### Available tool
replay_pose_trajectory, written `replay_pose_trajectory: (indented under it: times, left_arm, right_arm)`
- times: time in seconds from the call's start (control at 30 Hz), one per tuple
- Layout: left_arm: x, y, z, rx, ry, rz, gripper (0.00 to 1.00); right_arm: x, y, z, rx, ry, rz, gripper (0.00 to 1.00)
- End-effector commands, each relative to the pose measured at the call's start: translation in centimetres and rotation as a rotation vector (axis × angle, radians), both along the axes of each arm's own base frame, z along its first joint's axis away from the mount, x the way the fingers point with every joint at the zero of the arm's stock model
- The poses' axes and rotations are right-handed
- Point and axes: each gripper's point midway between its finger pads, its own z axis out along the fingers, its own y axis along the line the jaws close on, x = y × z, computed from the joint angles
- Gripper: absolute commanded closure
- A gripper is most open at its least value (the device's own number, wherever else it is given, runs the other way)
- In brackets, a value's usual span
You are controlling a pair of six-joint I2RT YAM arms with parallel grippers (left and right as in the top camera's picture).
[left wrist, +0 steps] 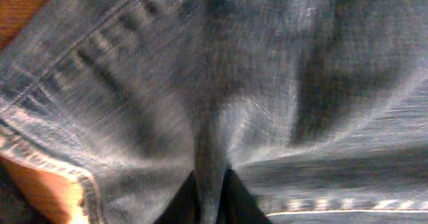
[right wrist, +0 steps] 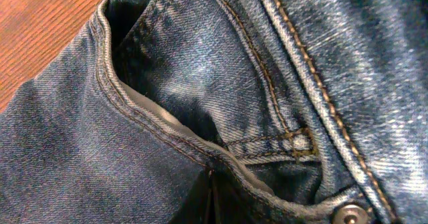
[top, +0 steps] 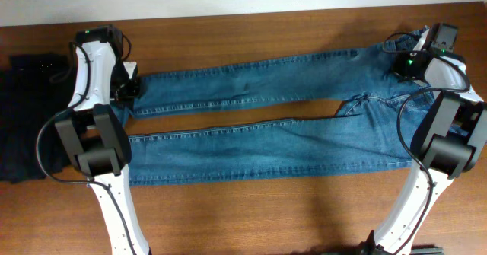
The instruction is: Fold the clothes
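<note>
Across the bench point(top: 251, 217), from 9 to 3 o'clock, jeans point(top: 251, 125) laid flat, waistband at 3. At 10 o'clock, on the far leg's hem, left fingers point(left wrist: 175, 209) opening around a ridge of denim. At 2 o'clock, at a pocket mouth by the waistband, right fingers point(right wrist: 195, 204) pressed together; cannot tell whether on cloth.

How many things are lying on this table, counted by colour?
Blue jeans: 1
Black cloth pile: 1
Total: 2
</note>
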Motion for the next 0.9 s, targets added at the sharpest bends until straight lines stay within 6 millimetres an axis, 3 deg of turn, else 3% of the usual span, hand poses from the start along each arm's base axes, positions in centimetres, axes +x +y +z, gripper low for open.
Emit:
replay_pose_trajectory:
  times: [0.0, 0.07, 0.1, 0.2, 0.33, 0.57, 0.73, 0.87]
  left_arm:
    - [-0.5, 3.5, -0.1, 0.100, 0.016, 0.034, 0.29]
    - [-0.4, 3.7, -0.1, 0.101, 0.010, 0.040, 0.06]
    - [-0.3, 4.0, 0.0, 0.103, 0.003, 0.045, 0.01]
    - [0.6, 5.0, 0.9, 0.110, -0.043, 0.066, 0.01]
    - [2.4, 5.6, 4.2, 0.121, -0.143, 0.113, 0.01]
    - [5.6, 3.0, 9.8, 0.088, -0.322, 0.075, 0.01]
    - [6.3, -0.6, 10.3, -0.008, -0.345, 0.034, 0.01]
    - [5.9, -1.8, 9.8, -0.020, -0.322, 0.061, 0.01]
  right_arm:
    - [-2.9, 0.2, -6.1, 0.025, 0.138, -0.026, 0.96]
    - [-2.8, 0.2, -6.1, 0.024, 0.136, -0.026, 0.96]
    - [-2.8, 0.2, -6.1, 0.023, 0.135, -0.026, 0.96]
    - [-2.7, 0.1, -6.0, 0.019, 0.131, -0.027, 0.96]
    - [-3.4, -1.6, -6.1, -0.061, 0.165, -0.071, 0.96]
    - [-5.3, -5.8, -6.0, -0.095, 0.179, -0.158, 0.96]
    - [-7.5, -9.4, -6.0, -0.081, 0.175, -0.228, 0.96]
    - [-8.4, -11.2, -5.9, -0.022, 0.133, -0.247, 0.96]
